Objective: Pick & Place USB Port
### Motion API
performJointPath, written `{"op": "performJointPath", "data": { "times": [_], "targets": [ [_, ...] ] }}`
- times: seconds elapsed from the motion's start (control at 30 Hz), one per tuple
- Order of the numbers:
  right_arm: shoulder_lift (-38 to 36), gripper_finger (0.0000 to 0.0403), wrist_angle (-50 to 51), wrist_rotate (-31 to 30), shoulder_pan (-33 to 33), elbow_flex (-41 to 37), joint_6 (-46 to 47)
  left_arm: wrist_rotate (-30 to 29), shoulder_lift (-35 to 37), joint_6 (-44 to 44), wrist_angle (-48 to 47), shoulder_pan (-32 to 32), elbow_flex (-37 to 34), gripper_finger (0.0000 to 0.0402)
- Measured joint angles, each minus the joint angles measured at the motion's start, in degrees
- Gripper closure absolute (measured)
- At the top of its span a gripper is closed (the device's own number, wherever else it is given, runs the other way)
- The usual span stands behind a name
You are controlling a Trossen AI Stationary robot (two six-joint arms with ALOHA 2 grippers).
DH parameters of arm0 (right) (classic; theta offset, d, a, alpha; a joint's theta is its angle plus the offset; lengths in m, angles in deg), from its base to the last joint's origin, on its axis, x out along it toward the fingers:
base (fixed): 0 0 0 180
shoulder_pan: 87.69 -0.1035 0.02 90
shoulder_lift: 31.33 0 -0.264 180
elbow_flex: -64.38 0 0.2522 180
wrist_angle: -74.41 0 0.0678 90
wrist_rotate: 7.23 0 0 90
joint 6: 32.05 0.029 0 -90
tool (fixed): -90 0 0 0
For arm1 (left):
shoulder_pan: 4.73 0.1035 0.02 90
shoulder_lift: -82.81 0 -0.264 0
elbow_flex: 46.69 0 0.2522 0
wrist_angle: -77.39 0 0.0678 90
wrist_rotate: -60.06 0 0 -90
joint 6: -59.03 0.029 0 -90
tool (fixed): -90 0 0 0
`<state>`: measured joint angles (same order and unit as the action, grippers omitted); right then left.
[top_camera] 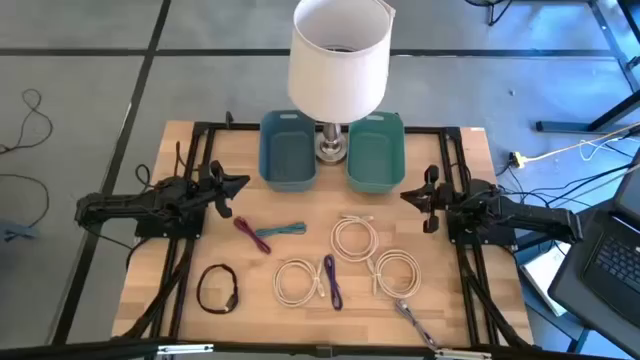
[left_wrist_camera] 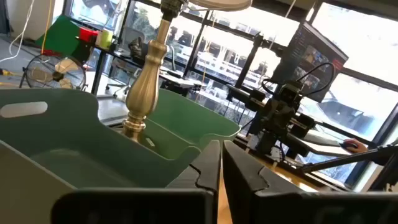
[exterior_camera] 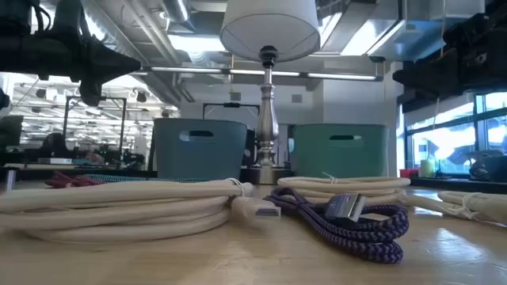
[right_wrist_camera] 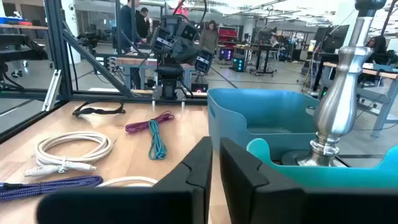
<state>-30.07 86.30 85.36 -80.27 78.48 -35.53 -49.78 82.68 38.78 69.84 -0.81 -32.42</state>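
well apart from left hand (top_camera: 238, 184): purple cable (top_camera: 331, 281)

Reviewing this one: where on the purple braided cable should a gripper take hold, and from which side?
Probably from straight above, across the middle of the purple braided cable. It lies flat as a narrow folded bundle between two white coils, so closing across its short width gathers all strands; the plug end is less central. Both grippers, left and right, hang apart from it.

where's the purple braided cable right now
In the high view, the purple braided cable lies near the table's front centre, between two white cable coils, touching the left one.
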Motion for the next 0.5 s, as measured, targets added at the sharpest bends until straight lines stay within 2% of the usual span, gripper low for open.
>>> {"op": "performJointPath", "data": {
  "times": [0.5],
  "targets": [
    [0.0, 0.0369, -0.02, 0.0, 0.01, 0.01, 0.0, 0.0, 0.0, -0.01, -0.01, 0.0, -0.01, 0.0392]
  ]
}}
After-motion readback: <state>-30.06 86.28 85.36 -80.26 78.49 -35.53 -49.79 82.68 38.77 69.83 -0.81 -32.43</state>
